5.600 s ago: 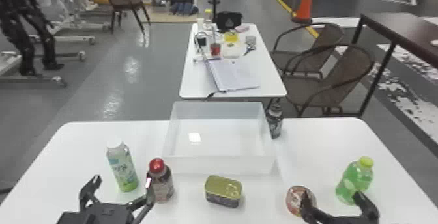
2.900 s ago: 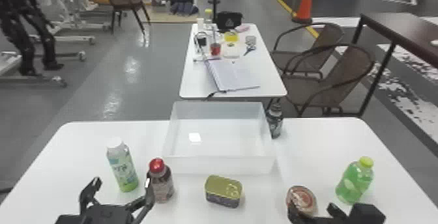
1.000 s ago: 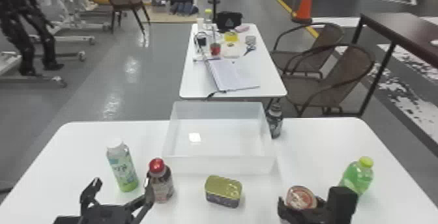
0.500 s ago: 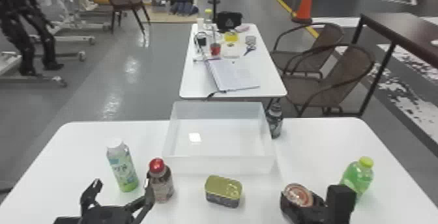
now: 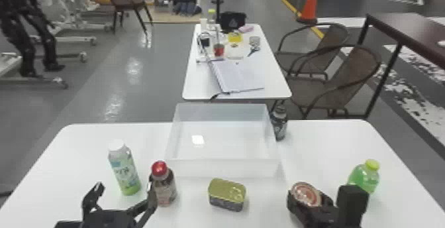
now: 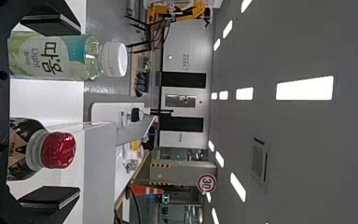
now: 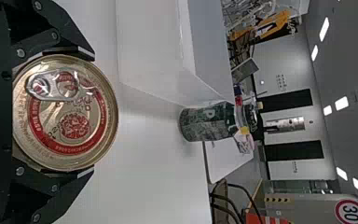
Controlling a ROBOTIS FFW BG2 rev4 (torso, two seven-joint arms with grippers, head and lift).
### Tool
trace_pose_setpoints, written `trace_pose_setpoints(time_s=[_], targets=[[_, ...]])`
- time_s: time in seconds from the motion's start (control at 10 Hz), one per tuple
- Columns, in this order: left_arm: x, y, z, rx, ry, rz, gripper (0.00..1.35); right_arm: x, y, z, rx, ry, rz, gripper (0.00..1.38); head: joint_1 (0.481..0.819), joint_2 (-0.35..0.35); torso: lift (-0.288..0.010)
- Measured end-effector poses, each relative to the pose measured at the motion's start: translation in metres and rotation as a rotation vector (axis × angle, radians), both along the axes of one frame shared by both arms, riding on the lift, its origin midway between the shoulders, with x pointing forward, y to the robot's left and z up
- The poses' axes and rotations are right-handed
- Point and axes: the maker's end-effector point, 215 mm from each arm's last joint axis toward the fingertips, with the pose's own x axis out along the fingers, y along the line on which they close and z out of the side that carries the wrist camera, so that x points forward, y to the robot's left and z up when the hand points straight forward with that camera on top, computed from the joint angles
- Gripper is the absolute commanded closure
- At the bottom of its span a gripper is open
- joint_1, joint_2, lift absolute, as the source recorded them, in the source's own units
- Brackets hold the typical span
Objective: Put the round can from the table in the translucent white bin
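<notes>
Got the round can (image 5: 306,194) clenched in the right gripper (image 5: 309,200), low on the right of the head view. See in the right wrist view a finger at each of two opposite sides of the rim, pull-tab lid turned to the camera. Possibly just clear of the table (image 5: 324,157), hard to judge behind the black fingers. Still to go in the translucent white bin (image 5: 225,168): placed outside, nearer the robot and to the right.

Mark the left gripper (image 5: 124,187) as released, fingers spread, grasping nothing, low on the left. Note the red-capped bottle (image 5: 164,189) upright just beside its right-hand finger, the white-capped green bottle (image 5: 125,172) upright farther out to the left.

Tag also the rectangular tin with gold lid (image 5: 226,194), flat on the table before the bin, between the two grippers. Add the dark bottle (image 5: 279,124) upright close by the bin's right wall, and the green bottle with yellow-green cap (image 5: 364,177) beyond the right gripper, partly covered. Farther back, log a second white table (image 5: 198,85) with an open notebook (image 5: 240,76), plus chairs (image 5: 351,68) to the right.
</notes>
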Motion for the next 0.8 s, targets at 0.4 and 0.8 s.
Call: trace_pose_setpoints(time_s=[0.4,0.8], targets=[[0.000,0.000,-0.003,-0.001,0.009,0.000,0.10,0.023,-0.010,0.067,0.007,-0.034,0.004,0.75,0.549,0.000,-0.100],[0.003,-0.002,-0.004,0.001,0.015,-0.005,0.10,0.054,-0.008,0.122,0.008,-0.083,0.062,0.75,0.549,0.000,-0.100]])
